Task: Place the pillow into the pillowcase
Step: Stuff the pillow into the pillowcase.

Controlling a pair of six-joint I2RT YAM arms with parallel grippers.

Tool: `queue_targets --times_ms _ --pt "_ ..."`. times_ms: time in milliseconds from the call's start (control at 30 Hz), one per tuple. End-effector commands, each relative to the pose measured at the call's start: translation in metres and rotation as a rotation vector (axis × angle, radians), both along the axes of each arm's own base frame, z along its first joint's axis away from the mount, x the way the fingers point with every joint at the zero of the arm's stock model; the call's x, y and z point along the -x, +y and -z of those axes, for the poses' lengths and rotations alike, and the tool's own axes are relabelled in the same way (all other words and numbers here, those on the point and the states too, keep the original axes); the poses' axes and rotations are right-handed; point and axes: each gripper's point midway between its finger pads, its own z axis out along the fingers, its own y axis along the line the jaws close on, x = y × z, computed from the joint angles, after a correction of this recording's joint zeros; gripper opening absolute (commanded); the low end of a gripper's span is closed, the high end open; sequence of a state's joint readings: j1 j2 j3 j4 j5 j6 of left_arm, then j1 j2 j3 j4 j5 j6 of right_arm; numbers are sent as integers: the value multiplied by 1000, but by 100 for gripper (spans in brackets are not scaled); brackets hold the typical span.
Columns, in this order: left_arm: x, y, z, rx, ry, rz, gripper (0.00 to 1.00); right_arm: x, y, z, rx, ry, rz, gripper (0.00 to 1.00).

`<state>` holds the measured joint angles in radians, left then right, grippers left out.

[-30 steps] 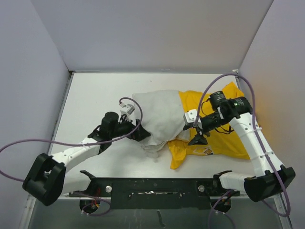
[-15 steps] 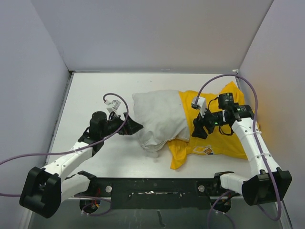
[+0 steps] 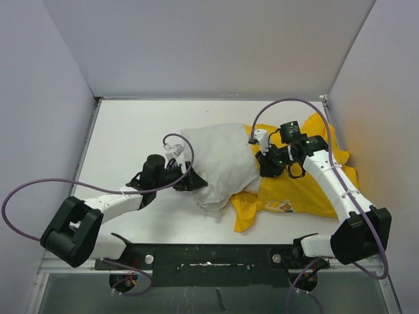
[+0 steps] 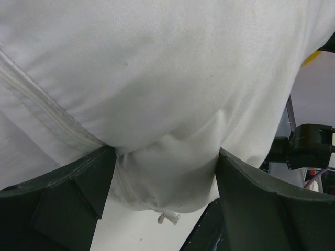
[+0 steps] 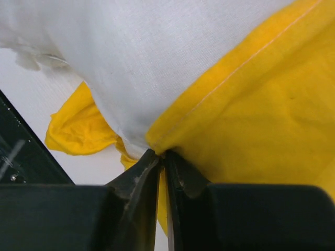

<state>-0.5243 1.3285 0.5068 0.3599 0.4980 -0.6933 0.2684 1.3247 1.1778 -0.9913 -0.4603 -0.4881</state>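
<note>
The white pillow (image 3: 219, 160) lies mid-table, its right end tucked inside the mouth of the yellow pillowcase (image 3: 308, 190), which spreads to the right. My left gripper (image 3: 193, 182) is at the pillow's near-left corner. In the left wrist view that corner (image 4: 157, 68) bulges between the wide-set fingers (image 4: 78, 178) and presses on both. My right gripper (image 3: 265, 163) is at the pillowcase's open hem. Seen from the right wrist, its jaws (image 5: 162, 154) pinch the yellow hem (image 5: 261, 104) right beside the pillow (image 5: 131, 57).
Grey walls enclose the white table (image 3: 131, 131) on three sides. A black mounting bar (image 3: 209, 255) runs along the near edge between the arm bases. Purple cables loop over both arms. A fold of the pillowcase (image 3: 245, 212) sticks out toward the near edge.
My left gripper drew back to the left, then returned onto the pillow's corner. My right gripper moved down along the hem toward the back and closed on the yellow fabric.
</note>
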Motion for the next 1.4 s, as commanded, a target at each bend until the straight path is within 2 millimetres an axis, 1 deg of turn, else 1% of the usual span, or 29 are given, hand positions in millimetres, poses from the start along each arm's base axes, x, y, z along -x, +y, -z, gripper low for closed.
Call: queue_targets --times_ms 0,67,133,167,200,233,267,333,400,467,500,533,600,667,700,733,767,800,867,933,967,1000,1100,1133,1167,1200,1233,1267,1367 --pt "-14 -16 -20 58 -89 43 68 -29 -7 -27 43 -154 52 5" --pt "-13 -21 -19 71 -95 70 60 -22 1 -32 0 -150 -8 0" --pt "-12 -26 -23 93 -123 116 47 -2 20 -45 -108 -138 -136 0" --pt "-12 -29 -27 107 -154 138 43 18 39 -58 -227 -121 -256 0" --pt "-11 -32 -29 110 -183 161 38 35 51 -71 -313 -126 -362 0" --pt "-10 -35 -32 108 -213 180 35 46 59 -82 -372 -139 -440 0" --pt "-8 -37 -35 103 -248 199 30 52 66 -91 -411 -154 -488 0" --pt "-5 -42 -41 95 -313 231 20 49 75 -101 -423 -167 -527 0" --pt "0 -48 -51 97 -374 262 13 33 80 -102 -403 -152 -509 0" --pt "8 -58 -59 100 -430 306 10 14 88 -106 -396 -144 -476 0" --pt "10 -63 -61 99 -451 323 8 5 95 -109 -402 -139 -473 0" --pt "11 -67 -63 95 -473 341 7 -2 103 -121 -415 -162 -483 0" --pt "10 -75 -67 96 -488 358 6 -5 124 -139 -451 -174 -531 0" --pt "7 -82 -75 112 -509 368 5 -1 144 -151 -495 -161 -584 0" --pt "7 -86 -78 124 -523 372 5 2 152 -152 -511 -144 -607 0" --pt "8 -90 -81 137 -534 378 4 3 156 -148 -514 -124 -615 0" --pt "9 -94 -83 146 -543 386 4 4 158 -139 -506 -100 -612 0" --pt "14 -99 -82 158 -546 408 4 3 157 -127 -489 -77 -596 0" --pt "24 -103 -75 170 -541 443 4 -2 145 -89 -409 -36 -530 0" --pt "31 -98 -57 163 -505 443 5 1 118 -49 -296 -10 -485 0" --pt "33 -95 -49 159 -494 434 6 7 103 -31 -249 3 -483 0" --pt "35 -91 -42 155 -488 425 7 17 89 -19 -215 6 -497 0" --pt "43 -83 -19 143 -434 427 11 45 52 7 -125 31 -546 1" --pt "46 -82 -14 144 -414 432 13 54 43 11 -107 44 -555 3" --pt "48 -81 -11 148 -395 440 16 60 34 11 -104 52 -554 8" --pt "51 -80 -10 154 -374 442 19 66 28 7 -121 56 -555 14" --pt "53 -78 -10 159 -353 437 24 70 23 -1 -148 46 -555 18" --pt "54 -75 -12 162 -335 428 29 72 20 -12 -179 25 -548 22" --pt "55 -59 -22 141 -292 370 45 64 16 -59 -261 -92 -522 35"
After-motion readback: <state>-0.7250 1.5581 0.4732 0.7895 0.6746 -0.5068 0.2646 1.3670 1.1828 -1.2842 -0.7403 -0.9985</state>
